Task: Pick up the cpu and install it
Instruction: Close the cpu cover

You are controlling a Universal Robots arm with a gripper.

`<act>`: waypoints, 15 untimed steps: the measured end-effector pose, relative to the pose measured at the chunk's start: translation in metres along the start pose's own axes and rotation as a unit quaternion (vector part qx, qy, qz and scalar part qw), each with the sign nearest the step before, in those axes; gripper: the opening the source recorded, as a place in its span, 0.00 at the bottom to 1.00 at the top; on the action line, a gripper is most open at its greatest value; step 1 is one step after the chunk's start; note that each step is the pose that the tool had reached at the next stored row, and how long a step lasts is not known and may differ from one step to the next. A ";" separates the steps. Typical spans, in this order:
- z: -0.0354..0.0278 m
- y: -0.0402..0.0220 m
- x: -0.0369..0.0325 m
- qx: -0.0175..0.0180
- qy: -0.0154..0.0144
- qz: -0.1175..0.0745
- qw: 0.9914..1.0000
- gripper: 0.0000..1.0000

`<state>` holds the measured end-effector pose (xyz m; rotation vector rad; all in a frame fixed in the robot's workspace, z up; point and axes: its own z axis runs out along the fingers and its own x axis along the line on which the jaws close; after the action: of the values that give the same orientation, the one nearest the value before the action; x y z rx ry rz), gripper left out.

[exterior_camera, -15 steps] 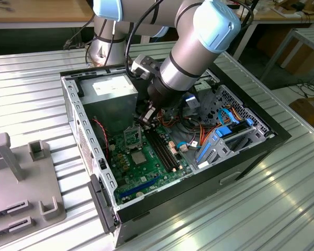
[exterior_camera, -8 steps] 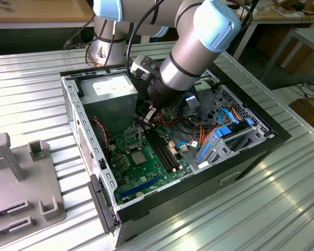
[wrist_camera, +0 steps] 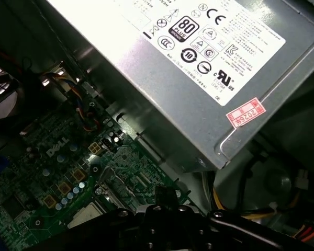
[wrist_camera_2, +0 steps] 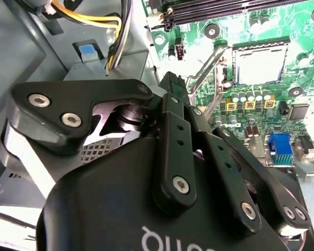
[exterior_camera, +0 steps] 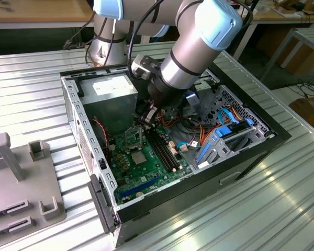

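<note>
Tool (wrist_camera_2: pixel 174 86) is hanging low inside the open computer case (exterior_camera: pixel 73 104), over the upper part of the green motherboard (exterior_camera: pixel 146 175). In the second wrist view its fingers are lying together, tips closed. They are pinching nothing.

The cpu (wrist_camera_2: pixel 259 65) is sitting flat in the black-framed socket (wrist_camera_2: pixel 259 44), pale silver top facing up. It is lying near the tool tips but apart from them. A thin metal lever (wrist_camera_2: pixel 206 65) is standing raised between tool and socket, just beside the tips.

The case is lying on its side on the ribbed metal bench (exterior_camera: pixel 31 94). It is holding:
- the motherboard with black memory slots (exterior_camera: pixel 165 149)
- a grey power supply (exterior_camera: pixel 112 86) at the far end, just beside the tool
- a tangle of orange, red and blue cables (exterior_camera: pixel 196 130)
- blue drive brackets (exterior_camera: pixel 220 138) towards the exterior view's right

A grey fixture block (exterior_camera: pixel 21 172) is sitting on the bench at the exterior view's left, well apart from the case.
</note>
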<state>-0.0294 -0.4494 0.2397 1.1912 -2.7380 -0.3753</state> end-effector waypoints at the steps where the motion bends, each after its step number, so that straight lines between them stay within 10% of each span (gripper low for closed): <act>1: -0.0001 0.0000 0.0000 0.000 0.000 -0.002 1.000 0.11; 15: -0.0007 0.0002 0.0000 0.000 0.002 -0.008 1.000 0.11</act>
<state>-0.0294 -0.4495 0.2405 1.2137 -2.7259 -0.3741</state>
